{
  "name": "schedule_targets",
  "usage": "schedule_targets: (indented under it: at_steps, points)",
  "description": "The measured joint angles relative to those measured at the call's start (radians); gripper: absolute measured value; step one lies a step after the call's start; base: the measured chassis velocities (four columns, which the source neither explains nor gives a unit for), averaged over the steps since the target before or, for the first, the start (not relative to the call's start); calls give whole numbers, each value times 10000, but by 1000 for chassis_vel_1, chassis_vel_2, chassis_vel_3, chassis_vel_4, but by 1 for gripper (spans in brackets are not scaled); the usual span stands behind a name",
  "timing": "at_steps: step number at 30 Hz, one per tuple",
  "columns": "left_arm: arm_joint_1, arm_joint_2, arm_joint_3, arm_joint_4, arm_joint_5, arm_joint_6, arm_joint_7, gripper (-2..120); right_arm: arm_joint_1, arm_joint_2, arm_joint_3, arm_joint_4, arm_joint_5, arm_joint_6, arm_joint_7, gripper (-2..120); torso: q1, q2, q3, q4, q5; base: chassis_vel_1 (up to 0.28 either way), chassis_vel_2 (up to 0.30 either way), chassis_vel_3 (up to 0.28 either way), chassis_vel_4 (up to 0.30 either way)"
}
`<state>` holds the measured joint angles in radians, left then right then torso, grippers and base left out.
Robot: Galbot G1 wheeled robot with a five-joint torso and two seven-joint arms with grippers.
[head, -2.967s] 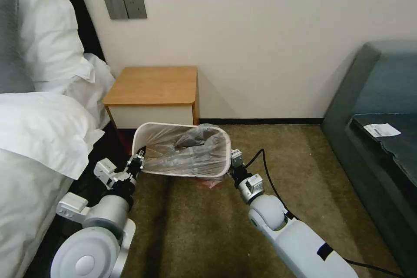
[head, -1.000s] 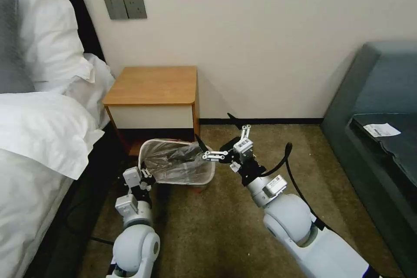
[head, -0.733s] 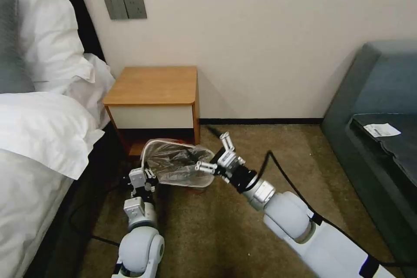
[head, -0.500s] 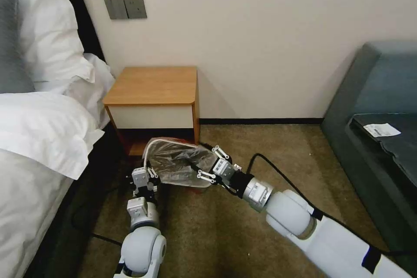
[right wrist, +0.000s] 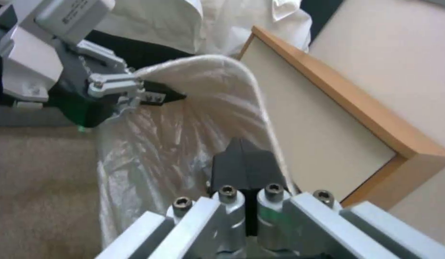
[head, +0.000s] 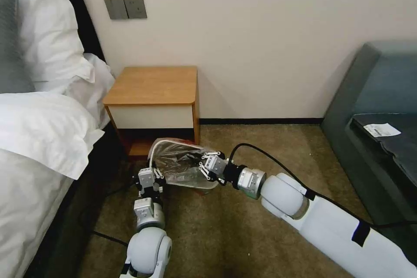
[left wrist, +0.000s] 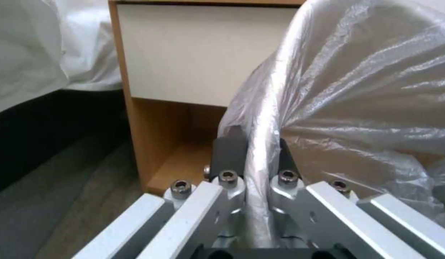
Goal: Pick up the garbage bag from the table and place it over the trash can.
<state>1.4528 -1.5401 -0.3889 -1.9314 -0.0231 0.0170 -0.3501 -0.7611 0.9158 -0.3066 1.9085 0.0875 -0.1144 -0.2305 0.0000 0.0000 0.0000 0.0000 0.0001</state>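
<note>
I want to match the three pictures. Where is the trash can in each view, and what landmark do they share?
Head view: the trash can stands low, left of centre, on the carpet before the table, between both claws.
Left wrist view: its bag-covered rim runs up from the left claw, which pinches it.
Right wrist view: its rim arches above the shut right claw.
Shared landmark: the table's white drawer front.

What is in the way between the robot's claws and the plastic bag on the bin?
Nothing visible. The left gripper is clamped on the trash can rim through the garbage bag. The right gripper is shut right against the bag at the opposite side.
</note>
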Motion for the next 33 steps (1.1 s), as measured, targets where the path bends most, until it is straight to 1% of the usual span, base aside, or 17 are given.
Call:
schedule_targets:
  at_steps: [8,11,12,15,20,22,24,28,33]
  points:
    - [-131,-107,67,125,119,57,-31,1,547,75,-621,-437,223,-452,193,0,0,0,0,-1,-1,0,0,0,0]
    - [-137,-167,115,192,272,41,-35,1,1117,313,-1284,-948,391,-942,361,0,0,0,0,-1,0,0,0,0,0]
    - [-137,-167,115,192,272,41,-35,1,1117,313,-1284,-948,391,-942,361,0,0,0,0,-1,0,0,0,0,0]
    - [-115,-204,143,204,497,-16,-65,1,1652,611,-2000,-1476,734,-1441,675,0,0,0,0,-1,1,0,0,0,0]
    - [-87,-228,165,203,599,-60,-111,1,2066,894,-2507,-1984,886,-1610,882,0,0,0,1,-2,3,0,0,0,0]
    - [-79,-248,185,193,696,-103,-121,1,2410,1144,-2916,-2400,1035,-1740,1106,0,0,0,0,-1,9,0,0,0,0]
    - [-67,-248,222,153,740,-109,-124,1,2654,1335,-3190,-2742,1146,-1791,1293,0,0,0,1,-2,5,0,0,0,0]
    - [-34,-246,301,88,812,-114,-125,1,3009,1591,-3571,-3230,1258,-1802,1546,0,0,0,0,-3,6,0,0,0,0]
    - [50,-242,408,1,915,-129,-126,1,3324,1812,-3798,-3637,1314,-1794,1686,0,0,0,0,-6,12,0,0,0,0]
